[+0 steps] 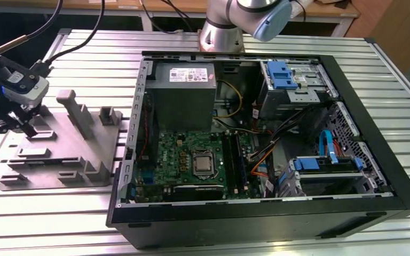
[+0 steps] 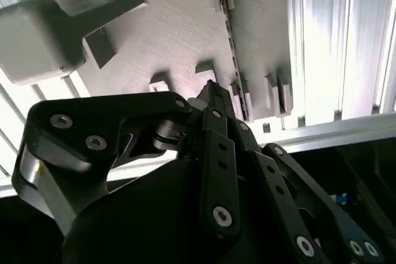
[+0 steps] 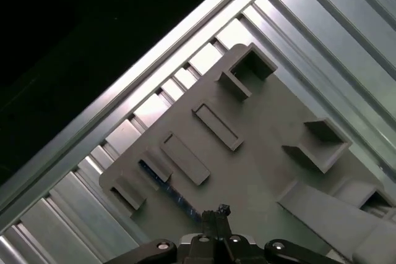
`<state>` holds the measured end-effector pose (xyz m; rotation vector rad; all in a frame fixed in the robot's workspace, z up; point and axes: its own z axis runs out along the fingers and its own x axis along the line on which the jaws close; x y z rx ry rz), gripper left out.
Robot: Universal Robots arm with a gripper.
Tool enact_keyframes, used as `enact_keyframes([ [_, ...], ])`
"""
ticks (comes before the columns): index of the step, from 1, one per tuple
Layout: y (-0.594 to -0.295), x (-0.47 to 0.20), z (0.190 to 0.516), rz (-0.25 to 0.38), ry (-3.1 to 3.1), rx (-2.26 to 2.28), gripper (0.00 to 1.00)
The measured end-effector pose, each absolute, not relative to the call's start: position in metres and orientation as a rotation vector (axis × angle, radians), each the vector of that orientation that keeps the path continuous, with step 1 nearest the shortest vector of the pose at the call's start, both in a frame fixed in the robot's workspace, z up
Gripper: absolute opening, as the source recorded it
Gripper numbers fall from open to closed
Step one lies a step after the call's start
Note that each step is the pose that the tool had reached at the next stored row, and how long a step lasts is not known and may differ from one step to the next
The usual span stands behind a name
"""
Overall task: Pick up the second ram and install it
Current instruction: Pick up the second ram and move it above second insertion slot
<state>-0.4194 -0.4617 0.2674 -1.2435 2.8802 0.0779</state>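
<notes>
"Ribbed aluminium table [image 1: 48,213], open computer on it. Where is the claw?"

"The claw [image 2: 212,89] hangs at nine o'clock in the exterior view, over the grey fixture tray [image 1: 94,146]. It is clenched: both wrist views show its tips drawn together with nothing between them."

"And the second ram?"

"The second ram [image 2: 230,47] stands on edge in a slot of that tray, just beside the claw's tips. Touching or apart, I cannot tell."

"How will it handle?"

"Light, stiff and thin, I judge, and fragile. The chips and the contact edge want no squeezing. The best hold looks like a gentle pinch across its flat faces, midway along the free long edge, so it lifts level."

"Further out?"

"The computer case [image 1: 262,210] lies at three o'clock from the tray, with the green motherboard [image 1: 183,154] inside."

"Any writing?"

"A white label [image 1: 190,74] on the grey power-supply box [image 1: 183,106], at twelve o'clock from the motherboard. Its print is too small to read."
</notes>
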Motion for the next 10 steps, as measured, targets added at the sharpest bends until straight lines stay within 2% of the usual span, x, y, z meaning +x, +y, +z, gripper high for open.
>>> enact_keyframes([
  [10,-0.4617,-0.4194,0.2633,0.078,2.758,-1.504,0.1],
])
